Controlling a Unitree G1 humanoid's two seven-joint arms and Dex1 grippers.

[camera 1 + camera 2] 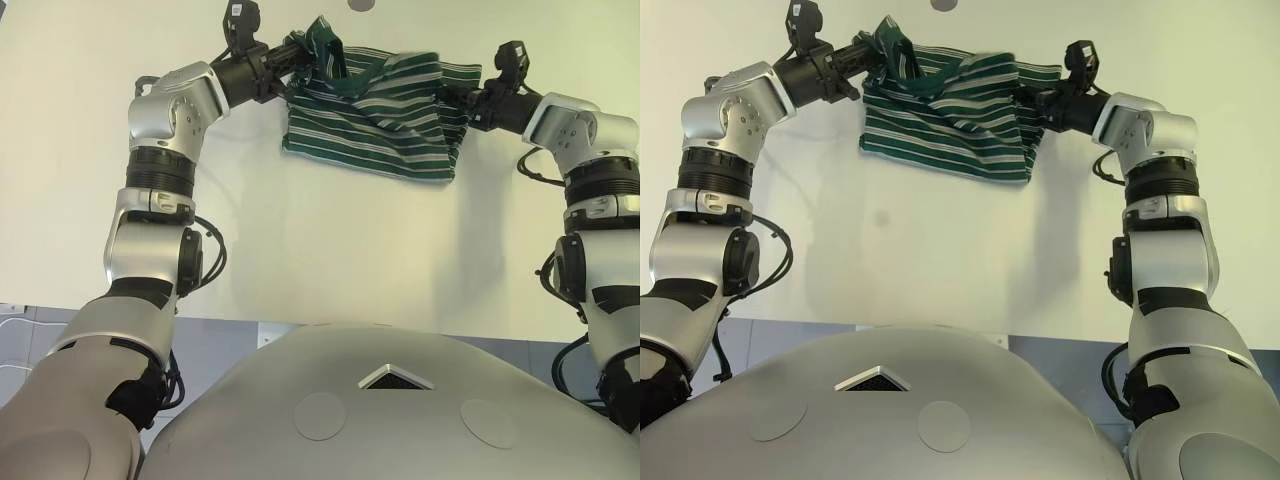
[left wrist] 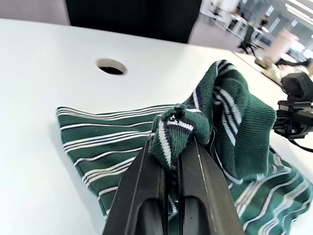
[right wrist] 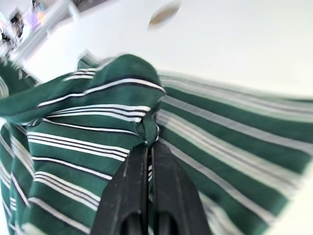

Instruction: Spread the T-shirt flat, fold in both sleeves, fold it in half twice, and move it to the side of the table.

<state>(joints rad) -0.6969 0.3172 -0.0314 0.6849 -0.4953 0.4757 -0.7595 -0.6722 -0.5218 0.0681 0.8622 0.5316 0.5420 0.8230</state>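
A green T-shirt (image 1: 375, 115) with white stripes lies bunched at the far middle of the white table (image 1: 320, 260). My left gripper (image 1: 292, 62) is shut on a fold of the T-shirt (image 2: 176, 129) at its far left corner, lifting that part. My right gripper (image 1: 447, 100) is shut on the cloth at the shirt's right side; in the right wrist view its black fingers (image 3: 164, 188) pinch a striped fold of the T-shirt (image 3: 98, 127). The lower part of the shirt rests on the table.
A round cable hole (image 2: 111, 67) sits in the table just beyond the shirt, also seen at the top edge as the hole (image 1: 361, 4). The table's near edge (image 1: 300, 325) runs in front of me, with bare white surface between it and the shirt.
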